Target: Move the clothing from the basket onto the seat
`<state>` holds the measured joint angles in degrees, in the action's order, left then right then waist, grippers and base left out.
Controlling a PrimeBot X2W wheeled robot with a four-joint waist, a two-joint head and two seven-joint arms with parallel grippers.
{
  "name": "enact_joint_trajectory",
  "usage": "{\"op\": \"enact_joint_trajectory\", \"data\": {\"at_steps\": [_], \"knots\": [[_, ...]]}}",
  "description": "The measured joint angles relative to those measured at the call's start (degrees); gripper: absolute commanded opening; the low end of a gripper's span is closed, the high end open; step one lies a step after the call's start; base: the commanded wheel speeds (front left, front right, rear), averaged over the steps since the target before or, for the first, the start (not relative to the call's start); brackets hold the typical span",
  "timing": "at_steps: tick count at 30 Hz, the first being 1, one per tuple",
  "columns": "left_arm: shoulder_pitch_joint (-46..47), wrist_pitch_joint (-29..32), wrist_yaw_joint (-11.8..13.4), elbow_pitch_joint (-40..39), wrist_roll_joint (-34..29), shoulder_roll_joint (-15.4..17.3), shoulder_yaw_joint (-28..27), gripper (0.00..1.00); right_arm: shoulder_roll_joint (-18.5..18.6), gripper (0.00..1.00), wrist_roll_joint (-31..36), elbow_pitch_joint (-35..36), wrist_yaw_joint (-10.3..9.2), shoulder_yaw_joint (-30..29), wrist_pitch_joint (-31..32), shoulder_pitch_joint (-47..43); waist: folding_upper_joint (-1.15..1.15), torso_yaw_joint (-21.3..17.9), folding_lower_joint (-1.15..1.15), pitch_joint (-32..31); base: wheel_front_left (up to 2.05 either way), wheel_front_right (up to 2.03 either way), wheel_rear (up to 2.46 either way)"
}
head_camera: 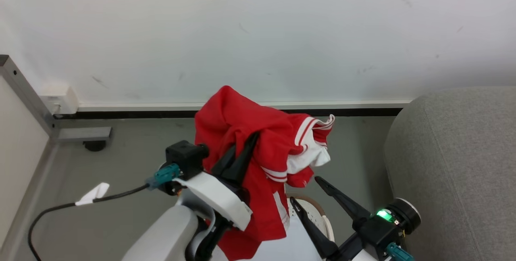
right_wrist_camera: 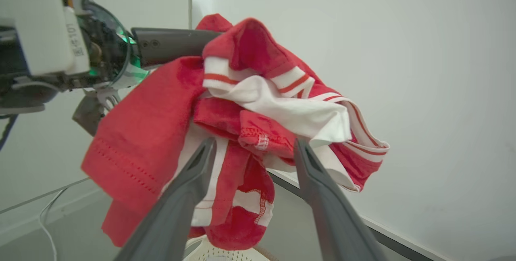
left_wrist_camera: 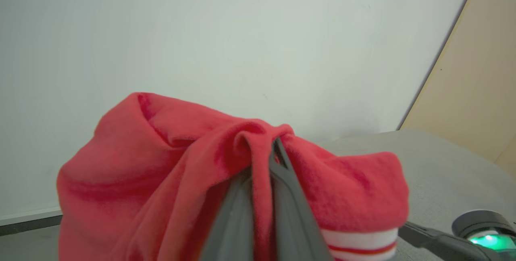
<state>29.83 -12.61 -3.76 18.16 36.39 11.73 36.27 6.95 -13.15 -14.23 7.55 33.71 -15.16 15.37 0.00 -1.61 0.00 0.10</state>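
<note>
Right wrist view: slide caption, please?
Open right gripper faces bright red white-striped fabric garment hanging from shut left gripper above cream-white perforated basket.

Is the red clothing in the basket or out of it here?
Out: the clothing hangs bunched from the left gripper, which is shut on it, over the basket and not on the seat.

Our left forearm (head_camera: pixel 169 228) rises from below the clothing (head_camera: pixel 242 132), and its white-banded wrist (head_camera: pixel 217 198) sits just beside the hanging cloth. The left jaws are pressed together on a fold of the clothing, their dark fingers (left_wrist_camera: pixel 236 220) running up into it. To the right of the clothing, our right wrist (head_camera: pixel 385 214) shows a green light. The right jaws stand wide apart, fingers (right_wrist_camera: pixel 189 190) on either side of the clothing's lowest folds, gripping nothing.
</note>
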Motion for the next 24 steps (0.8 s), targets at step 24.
{"op": "enact_joint_trajectory", "data": {"at_steps": [24], "knots": [[-1.68,2.57,-2.26,1.31,-0.55,-5.13,10.37,0.00,-2.10,1.00,-3.58,-15.60,0.00,4.65,0.01,7.78,0.00,6.71,0.01,-2.34,0.00,0.00,0.00]]}}
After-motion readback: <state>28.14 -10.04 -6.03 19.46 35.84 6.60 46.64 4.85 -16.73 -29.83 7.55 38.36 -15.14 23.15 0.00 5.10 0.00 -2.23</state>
